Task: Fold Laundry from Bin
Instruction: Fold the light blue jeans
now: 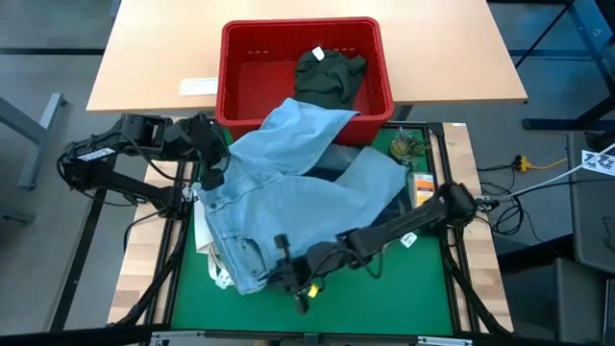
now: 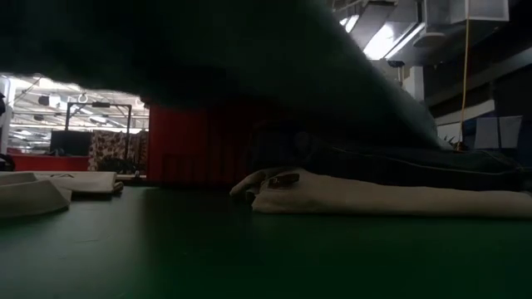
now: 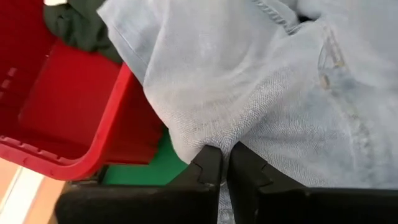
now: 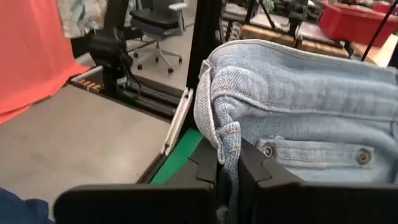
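Spreading across the middle of the green mat [image 1: 384, 298], the light blue jeans [image 1: 298, 183] lie crumpled and part-unfolded, one leg running up over the front rim of the red bin [image 1: 235, 67] and the waistband end near the mat's front left. No brand or writing can be read on them; the right wrist view shows only pale denim, a seamed waistband edge and two plain metal rivets. The left gripper [image 3: 224, 163] has its fingers nearly together, pinching a fold of the jeans just beside the bin's near wall. The right gripper [image 4: 228, 163] is likewise closed to a narrow gap on the waistband edge at the mat's front. Inside the bin sits a dark olive-green piece [image 1: 329, 69] with a small white tag, its text too small to read. Dark navy jeans [image 1: 384, 207] show under the light pair, lying on a folded beige garment [image 2: 391, 199] in the low view. A white sheet [image 1: 199, 86] lies on the wooden table [image 1: 154, 58] beside the bin, its marks unreadable.
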Controlling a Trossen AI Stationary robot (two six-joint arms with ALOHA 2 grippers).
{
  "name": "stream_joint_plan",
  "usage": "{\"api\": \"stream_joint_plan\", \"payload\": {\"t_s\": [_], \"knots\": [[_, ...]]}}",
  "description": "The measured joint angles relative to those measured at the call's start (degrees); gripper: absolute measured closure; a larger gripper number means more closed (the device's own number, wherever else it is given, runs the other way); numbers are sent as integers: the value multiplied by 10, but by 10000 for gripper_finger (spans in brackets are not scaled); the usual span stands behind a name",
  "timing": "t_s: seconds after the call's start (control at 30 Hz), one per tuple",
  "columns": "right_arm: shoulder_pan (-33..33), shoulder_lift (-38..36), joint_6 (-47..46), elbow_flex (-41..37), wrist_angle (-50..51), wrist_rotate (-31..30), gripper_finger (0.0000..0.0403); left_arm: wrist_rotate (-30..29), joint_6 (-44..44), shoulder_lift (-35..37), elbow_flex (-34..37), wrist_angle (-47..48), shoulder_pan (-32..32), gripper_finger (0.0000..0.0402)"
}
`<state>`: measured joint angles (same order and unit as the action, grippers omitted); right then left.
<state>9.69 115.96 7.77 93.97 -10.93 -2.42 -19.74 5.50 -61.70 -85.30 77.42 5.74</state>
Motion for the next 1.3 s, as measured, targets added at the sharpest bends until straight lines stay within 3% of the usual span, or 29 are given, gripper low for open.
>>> {"api": "stream_joint_plan", "payload": {"t_s": [0.43, 0.67, 0.73, 0.9, 1.0, 1.17, 1.3], "knots": [[0, 153, -21, 1, -95, 6, 380, -17, 2, -10, 1, 11, 0, 382], [0, 170, -20, 1, -97, 5, 378, -32, 22, -21, 1, 10, 0, 335], [0, 170, -20, 1, -97, 3, 378, -6, 55, -28, 1, 9, 0, 313], [0, 170, -19, 2, -100, 0, 378, 154, 117, -38, 1, 13, -13, 263], [-1, 170, -19, 2, -101, -10, 377, 217, 169, -47, 1, 13, -44, 245], [-1, 170, -19, 2, -101, -28, 377, 235, 254, -63, 1, 16, -139, 239], [-1, 170, -19, 2, -102, -30, 377, 205, 320, -83, 1, 15, -227, 242]]}}
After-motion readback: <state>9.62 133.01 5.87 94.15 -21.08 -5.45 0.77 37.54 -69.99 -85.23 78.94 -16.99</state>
